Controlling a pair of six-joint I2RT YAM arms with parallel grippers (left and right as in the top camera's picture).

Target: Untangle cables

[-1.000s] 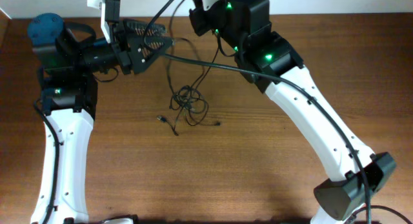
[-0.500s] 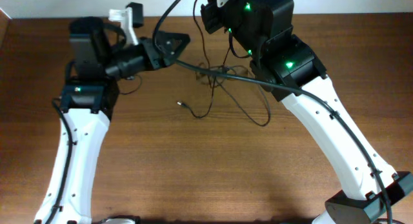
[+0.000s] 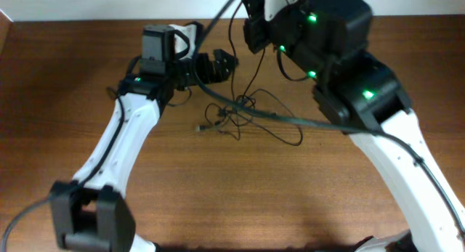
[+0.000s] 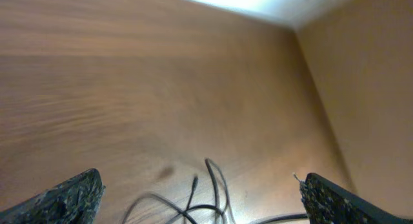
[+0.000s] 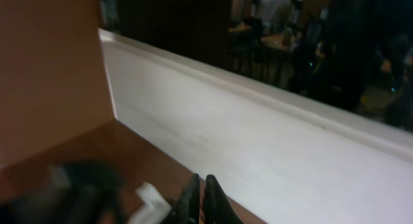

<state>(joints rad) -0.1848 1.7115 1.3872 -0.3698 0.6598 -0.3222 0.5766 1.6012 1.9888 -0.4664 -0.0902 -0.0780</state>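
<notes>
The cables [image 3: 234, 112] lie as a loose black tangle on the brown table, just right of centre at the back. Thin strands rise from the tangle toward my right gripper [image 3: 253, 28], which hangs above the back edge. In the right wrist view its fingers [image 5: 202, 188] are pressed together and point at the white wall; the pinched cord itself does not show there. My left gripper [image 3: 218, 63] hovers just up and left of the tangle, wide open. A few cable loops [image 4: 213, 188] and one plug end lie well beyond its fingertips [image 4: 71, 197], untouched.
A thicker black arm cable [image 3: 290, 120] loops from the right arm's gripper end back along that arm. The white wall [image 5: 258, 133] runs along the table's back edge. The right arm [image 3: 392, 136] fills the right side.
Both arms have swung rightward. The tangle has been dragged right and its strands pulled upward. The left gripper has turned toward the tangle and opened fully.
</notes>
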